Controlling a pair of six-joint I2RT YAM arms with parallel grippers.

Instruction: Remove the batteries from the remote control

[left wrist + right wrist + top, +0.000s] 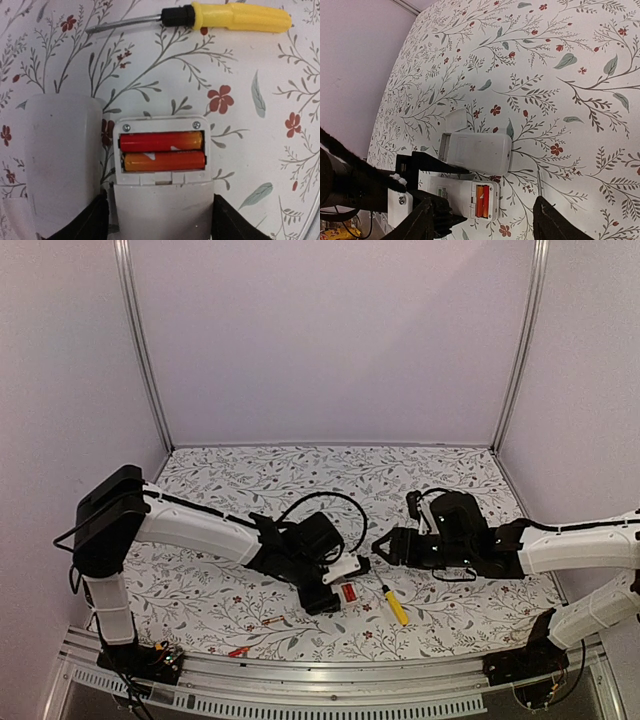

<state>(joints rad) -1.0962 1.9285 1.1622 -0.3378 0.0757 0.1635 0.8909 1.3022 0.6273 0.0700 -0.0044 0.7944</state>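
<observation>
Batteries in remote, left pincer open around it

No words, brands, numbers or signs can be read in any view. In the left wrist view, lower centre, the batteries inside the remote control show only small blurred white marks.
</observation>
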